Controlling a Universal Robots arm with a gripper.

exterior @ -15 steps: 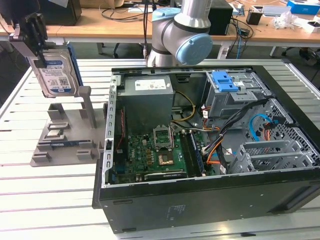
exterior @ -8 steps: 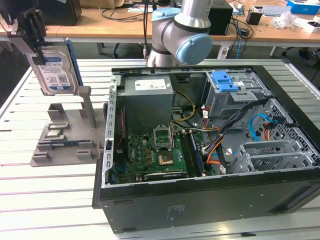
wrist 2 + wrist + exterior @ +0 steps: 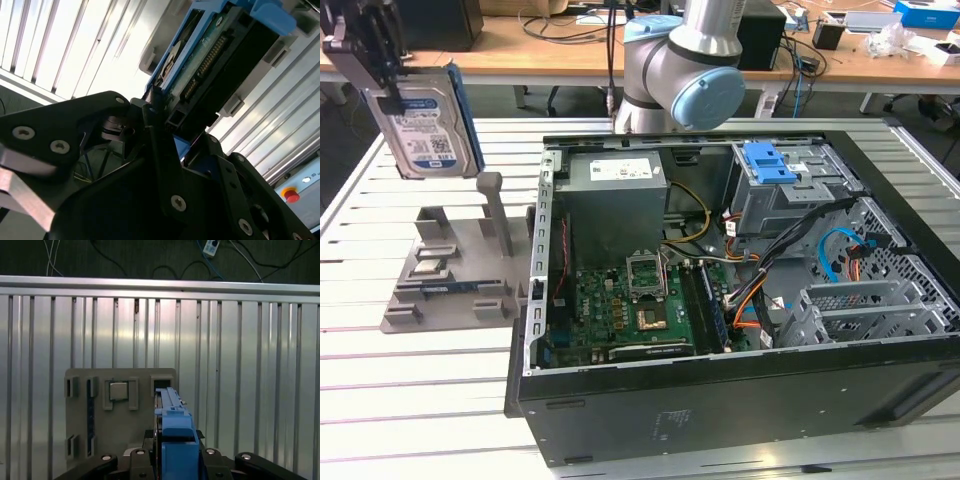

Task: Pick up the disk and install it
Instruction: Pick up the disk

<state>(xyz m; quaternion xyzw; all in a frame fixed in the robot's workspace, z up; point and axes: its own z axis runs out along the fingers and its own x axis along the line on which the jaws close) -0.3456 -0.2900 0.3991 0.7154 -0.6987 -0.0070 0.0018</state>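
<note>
The disk (image 3: 428, 128), a silver drive with a white-and-blue label in a blue carrier frame, hangs upright in the air above the grey holder (image 3: 450, 275) at the exterior view's left. My gripper (image 3: 392, 98) is shut on its upper end. In the second wrist view the disk's circuit-board side (image 3: 207, 57) runs away from the black fingers (image 3: 150, 112) clamped on it. In the first wrist view the disk (image 3: 171, 412) appears edge-on, held between the gripper's black links (image 3: 175, 460), over the grey holder (image 3: 120, 427).
An open computer case (image 3: 620, 420) lies on the slatted metal table (image 3: 410, 400). Inside it are a grey power-supply box (image 3: 615, 190), a green motherboard (image 3: 620, 310), cables, and a drive cage with a blue latch piece (image 3: 770, 163). The arm's base (image 3: 670, 70) stands behind the case.
</note>
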